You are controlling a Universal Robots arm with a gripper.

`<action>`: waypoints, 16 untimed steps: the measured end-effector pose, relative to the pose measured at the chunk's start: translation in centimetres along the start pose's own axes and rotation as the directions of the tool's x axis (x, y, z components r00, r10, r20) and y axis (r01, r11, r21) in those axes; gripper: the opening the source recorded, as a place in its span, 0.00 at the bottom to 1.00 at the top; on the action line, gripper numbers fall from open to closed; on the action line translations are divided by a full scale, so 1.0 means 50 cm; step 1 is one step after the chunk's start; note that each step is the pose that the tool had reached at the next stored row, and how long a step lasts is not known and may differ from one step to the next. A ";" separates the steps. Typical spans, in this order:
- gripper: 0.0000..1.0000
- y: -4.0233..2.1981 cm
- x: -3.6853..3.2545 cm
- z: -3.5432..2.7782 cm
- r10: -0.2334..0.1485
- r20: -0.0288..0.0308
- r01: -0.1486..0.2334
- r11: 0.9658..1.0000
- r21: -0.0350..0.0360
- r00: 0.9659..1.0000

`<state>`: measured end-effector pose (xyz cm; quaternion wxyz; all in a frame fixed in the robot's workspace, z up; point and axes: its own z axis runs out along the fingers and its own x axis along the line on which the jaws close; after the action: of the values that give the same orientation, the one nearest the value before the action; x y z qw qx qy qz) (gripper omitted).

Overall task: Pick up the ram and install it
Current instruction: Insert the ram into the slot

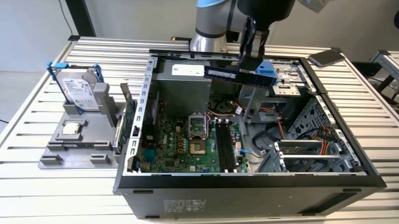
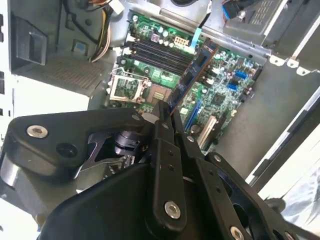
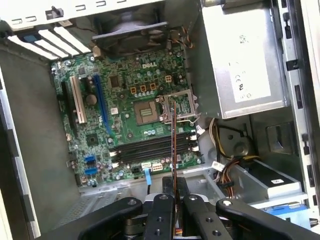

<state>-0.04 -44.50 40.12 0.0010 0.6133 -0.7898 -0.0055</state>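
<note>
Black end effector (image 1: 251, 59) clamped on the long, flat, dark blue-black ram stick (image 1: 239, 74), which hangs above the open black metal computer case (image 1: 249, 179) on the slatted counter (image 1: 62, 196). Its edge-down hold presumably suits the long black slots (image 3: 145, 149) of the green motherboard (image 3: 125, 100).

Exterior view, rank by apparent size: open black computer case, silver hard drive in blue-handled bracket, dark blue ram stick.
1. open black computer case
2. silver hard drive
3. dark blue ram stick: long but much thinner than the drive. It is raised above the case, so 2 versus 3 is unsure.
</note>
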 end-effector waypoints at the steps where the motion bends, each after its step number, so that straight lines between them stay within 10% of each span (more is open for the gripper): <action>1: 0.00 0.000 0.000 0.000 0.016 0.000 -0.016 1.000 0.000 1.000; 8: 0.00 0.000 0.000 0.000 0.125 0.001 -0.125 0.992 0.001 0.992; 16: 0.00 0.000 0.000 0.000 0.248 0.003 -0.248 0.969 0.001 0.969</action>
<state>-0.04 -44.50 40.12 0.0003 0.5096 -0.8604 -0.0055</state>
